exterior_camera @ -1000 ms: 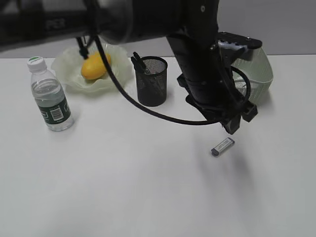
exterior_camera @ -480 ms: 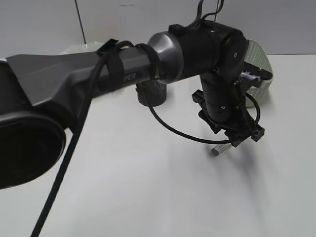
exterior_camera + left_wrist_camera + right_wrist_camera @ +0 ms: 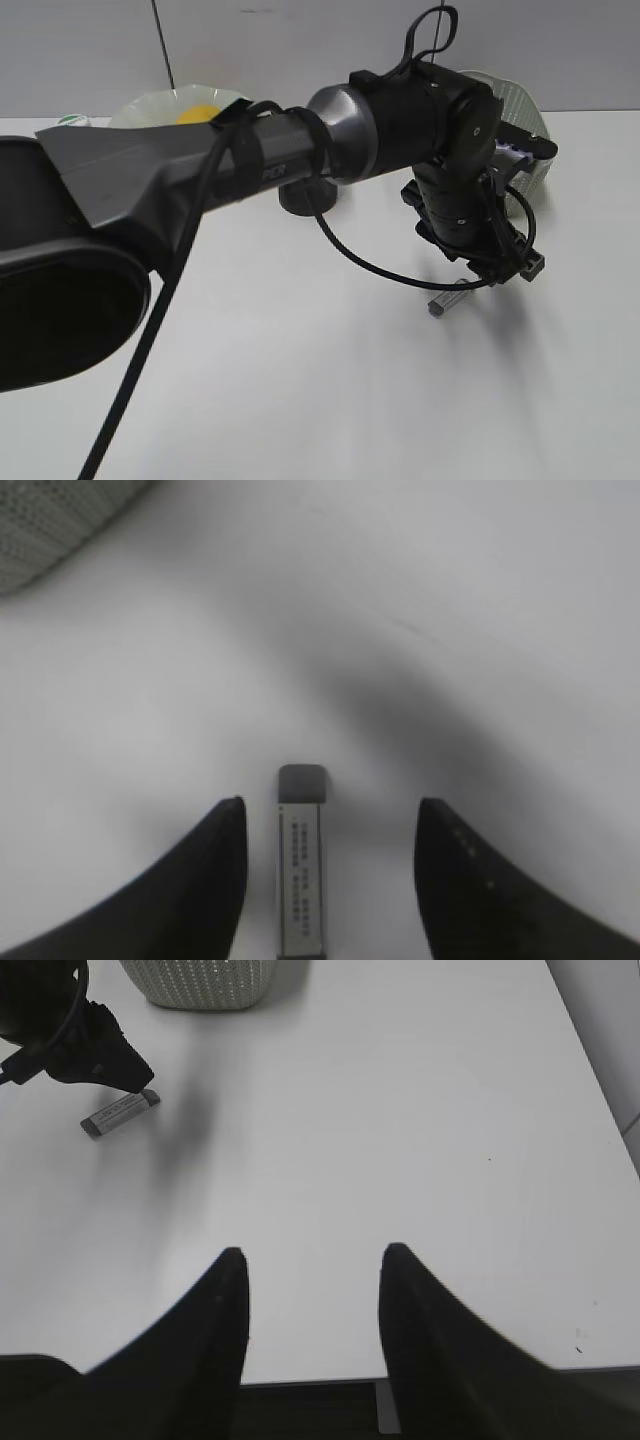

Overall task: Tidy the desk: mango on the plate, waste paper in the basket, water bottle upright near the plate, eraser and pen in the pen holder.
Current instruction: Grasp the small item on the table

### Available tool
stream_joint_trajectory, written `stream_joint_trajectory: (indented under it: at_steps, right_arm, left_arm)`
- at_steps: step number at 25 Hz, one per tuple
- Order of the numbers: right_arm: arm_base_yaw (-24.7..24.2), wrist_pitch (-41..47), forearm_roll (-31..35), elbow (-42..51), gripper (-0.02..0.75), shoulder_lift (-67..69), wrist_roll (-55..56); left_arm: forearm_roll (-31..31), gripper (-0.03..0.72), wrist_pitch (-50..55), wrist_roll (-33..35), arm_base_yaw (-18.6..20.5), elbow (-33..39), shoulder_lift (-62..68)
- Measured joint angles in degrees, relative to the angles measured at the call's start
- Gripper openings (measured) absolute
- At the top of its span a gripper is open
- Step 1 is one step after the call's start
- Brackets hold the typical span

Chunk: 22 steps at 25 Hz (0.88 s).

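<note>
**Left end effector spread above the single eraser**

One eraser [image 3: 301, 865] lay flat on the white counter [image 3: 300, 390], a small grey-white bar with a dark end and a printed label. In the left wrist view it sat between the two dark fingers of the left end effector [image 3: 330, 880], closer to the left-hand finger, with bare counter showing on either side of it. The fingers stood spread apart and were not touching it. In the exterior view the left end effector [image 3: 505, 272] hung directly over the eraser [image 3: 447, 299], most of which showed beneath it.

One pale-green basket [image 3: 520, 120] stood just behind that arm. One plate [image 3: 150, 105] sat at the far left with one yellow mango [image 3: 202, 112] on it, both largely hidden by the arm. One black pen holder [image 3: 300, 198] showed only at its base.

The right end effector [image 3: 312, 1310] was spread wide over bare counter, holding nothing, well apart from the eraser [image 3: 120, 1113].
</note>
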Motion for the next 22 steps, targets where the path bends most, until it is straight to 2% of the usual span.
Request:
stream_joint_trajectory:
  at_steps: [11,17,22]
  right_arm:
    - [0.00,0.00,0.00,0.00,0.351,0.00,0.00]
    - [0.00,0.00,0.00,0.00,0.351,0.00,0.00]
    - [0.00,0.00,0.00,0.00,0.351,0.00,0.00]
  left_arm:
    - [-0.89,0.395,1.33,0.00,0.00,0.00,3.62]
    - [-1.58,0.312,0.58,0.00,0.00,0.00,3.68]
    - [-1.63,0.295,0.69,0.00,0.00,0.00,3.68]
